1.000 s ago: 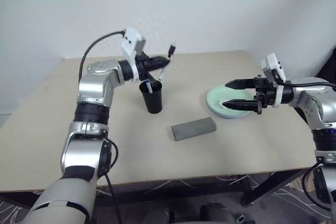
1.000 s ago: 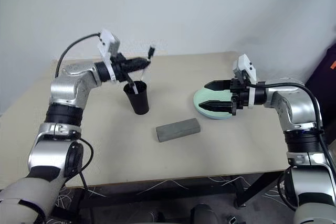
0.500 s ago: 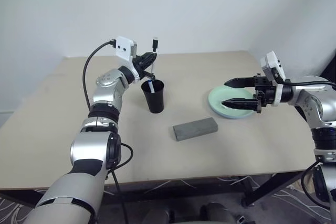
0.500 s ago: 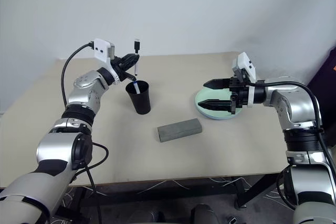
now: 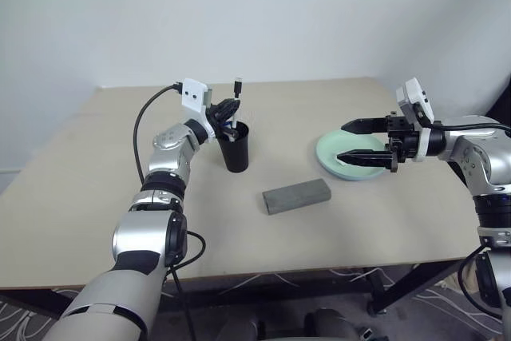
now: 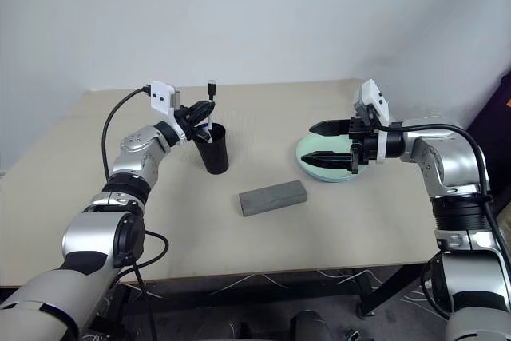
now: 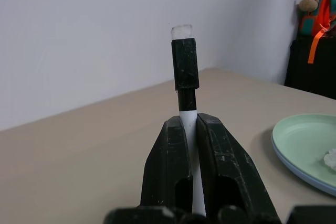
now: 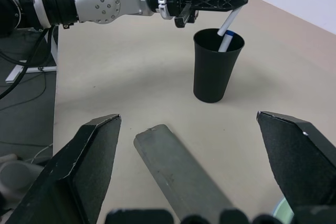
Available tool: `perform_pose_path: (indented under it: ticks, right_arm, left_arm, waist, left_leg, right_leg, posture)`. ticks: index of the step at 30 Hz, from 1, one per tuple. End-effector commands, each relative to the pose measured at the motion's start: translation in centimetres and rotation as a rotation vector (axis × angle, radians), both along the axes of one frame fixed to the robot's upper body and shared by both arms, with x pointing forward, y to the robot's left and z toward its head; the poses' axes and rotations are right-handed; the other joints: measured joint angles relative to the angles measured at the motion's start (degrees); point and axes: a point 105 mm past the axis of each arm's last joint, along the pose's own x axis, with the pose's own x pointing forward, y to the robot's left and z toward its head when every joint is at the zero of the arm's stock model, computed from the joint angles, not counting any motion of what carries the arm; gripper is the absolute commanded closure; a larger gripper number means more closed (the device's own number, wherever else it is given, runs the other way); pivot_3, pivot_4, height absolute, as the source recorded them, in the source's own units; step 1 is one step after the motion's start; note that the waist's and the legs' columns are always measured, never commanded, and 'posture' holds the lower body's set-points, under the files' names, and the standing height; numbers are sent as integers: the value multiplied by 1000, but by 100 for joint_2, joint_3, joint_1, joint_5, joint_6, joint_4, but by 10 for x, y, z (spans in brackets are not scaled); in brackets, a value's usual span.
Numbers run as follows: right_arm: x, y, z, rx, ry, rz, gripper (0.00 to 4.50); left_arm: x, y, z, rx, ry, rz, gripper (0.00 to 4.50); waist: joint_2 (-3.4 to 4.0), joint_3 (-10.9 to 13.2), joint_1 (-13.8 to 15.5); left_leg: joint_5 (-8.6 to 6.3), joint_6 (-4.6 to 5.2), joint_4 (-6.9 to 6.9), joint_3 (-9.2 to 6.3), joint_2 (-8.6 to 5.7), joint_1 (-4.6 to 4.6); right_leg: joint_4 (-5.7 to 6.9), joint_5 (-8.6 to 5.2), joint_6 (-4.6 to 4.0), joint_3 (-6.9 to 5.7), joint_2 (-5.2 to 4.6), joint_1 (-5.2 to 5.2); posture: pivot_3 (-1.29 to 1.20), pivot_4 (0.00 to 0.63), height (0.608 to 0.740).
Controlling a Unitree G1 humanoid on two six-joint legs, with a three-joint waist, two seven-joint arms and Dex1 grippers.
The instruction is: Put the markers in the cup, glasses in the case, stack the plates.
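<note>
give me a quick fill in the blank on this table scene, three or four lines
1. The left hand is shut on the ______ marker.
2. That marker's lower end dips into the black cup, beside the ______ marker already standing inside.
3. The right hand hovers with its fingers ______ over the mint green plate.
4. The grey case lies on the table with its lid ______.

Missing words: black-capped; blue-capped; open; closed

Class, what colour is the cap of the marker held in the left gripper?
Black cap, clearest in the left wrist view.
</note>
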Motion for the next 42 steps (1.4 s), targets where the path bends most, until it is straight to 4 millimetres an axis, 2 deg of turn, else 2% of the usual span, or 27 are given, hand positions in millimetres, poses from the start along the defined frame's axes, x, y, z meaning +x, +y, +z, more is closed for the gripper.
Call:
perform_pose_path:
  ticks: [1, 12, 15, 24, 26, 32, 36, 40, 42]
  right_arm:
    - [-2, 2, 16, 13, -55, 19, 0]
    - [-2, 2, 15, 14, -57, 16, 0]
    - [-1, 1, 16, 14, -60, 12, 0]
    - [-1, 1, 16, 14, -62, 12, 0]
    - [-1, 1, 16, 14, -61, 12, 0]
    - [-1, 1, 15, 14, -60, 15, 0]
    - [-1, 1, 15, 14, -61, 11, 0]
    - [-2, -4, 14, 18, -59, -12, 0]
    - [-2, -5, 14, 20, -59, -19, 0]
  left_arm:
    - [-1, 2, 7, -6, -30, -5, 4464]
    - [-4, 6, -5, -7, 5, 6, 4464]
    - [-4, 6, -7, -8, 12, -2, 3764]
    - [-6, 8, -8, -6, 19, -12, 586]
    - [-6, 9, -8, -8, 19, -14, 36]
    - [-8, 6, -1, -11, 3, -41, 36]
    - [-16, 2, 19, -12, -59, -135, 36]
    - [-44, 19, 79, 43, -184, -268, 36]
    - [-61, 28, 83, 134, -182, -316, 36]
  waist:
    - [0, 0, -2]
    - [0, 0, -1]
    - [0, 0, 0]
    - [0, 0, -2]
    - [0, 0, -2]
    - [0, 0, -1]
    - [0, 0, -5]
    - [-5, 3, -37]
    - [-4, 3, -70]
  left_leg:
    - [0, 0, 0, 0, 0, 0]
    - [0, 0, 1, -1, 1, 0]
    - [0, 0, 0, -2, 1, 0]
    - [0, 0, 0, -1, 1, 0]
    - [0, 0, 0, -1, 1, 0]
    - [0, 0, 0, -1, 1, 0]
    - [0, -1, -1, -1, 1, -1]
    - [-1, -1, -4, 1, 7, -4]
    - [-1, -2, -12, 2, 11, -2]
  right_leg:
    - [0, 0, 0, 0, 0, 0]
    - [1, 0, 0, -1, 0, 0]
    - [0, 0, 0, -2, 0, 0]
    - [0, 0, 0, -1, 0, 0]
    - [1, 0, 0, -1, 0, -1]
    - [0, 0, 0, -1, 0, 0]
    - [0, 0, 0, -1, 0, -2]
    - [1, 0, -1, 1, 2, -11]
    - [1, 0, -3, 2, 4, -13]
  posture:
    - [0, 0, 732]
    - [0, 0, 732]
    - [0, 0, 732]
    - [0, 0, 732]
    - [0, 0, 732]
    - [0, 0, 732]
    - [0, 0, 732]
    - [0, 0, 732]
    - [0, 0, 732]
